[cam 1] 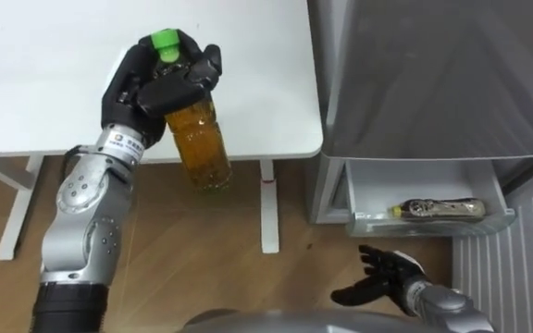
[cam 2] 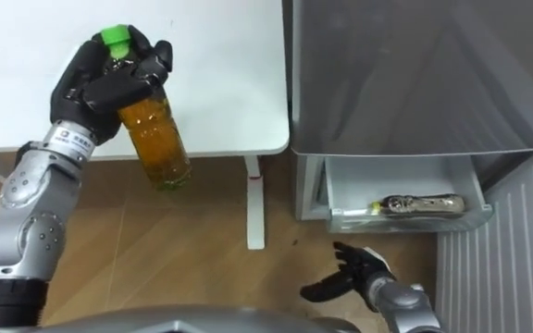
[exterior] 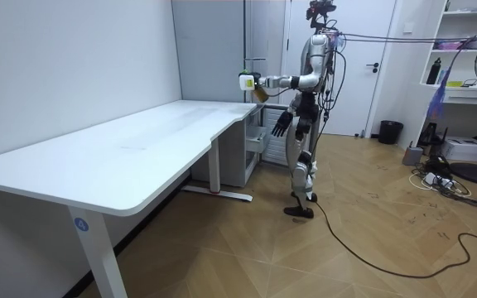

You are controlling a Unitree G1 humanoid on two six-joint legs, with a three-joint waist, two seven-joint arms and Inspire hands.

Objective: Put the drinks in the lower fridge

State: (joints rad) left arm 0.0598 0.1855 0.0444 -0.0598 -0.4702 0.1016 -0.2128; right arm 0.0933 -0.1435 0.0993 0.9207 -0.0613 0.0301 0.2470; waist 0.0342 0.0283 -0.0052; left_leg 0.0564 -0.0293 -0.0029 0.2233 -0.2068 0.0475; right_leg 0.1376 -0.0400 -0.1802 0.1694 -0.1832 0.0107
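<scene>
Head eyes down on table [cam 1: 44,92] and fridge [cam 1: 433,74]; room camera afar.

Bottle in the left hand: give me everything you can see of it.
Clear plastic bottle of amber drink, green cap on. The left hand has its dark fingers curled round the upper part, just below the cap. It hangs tilted in the air, base lower and to the robot's right, across the white table's near edge; nothing but the hand seems to touch it.
</scene>
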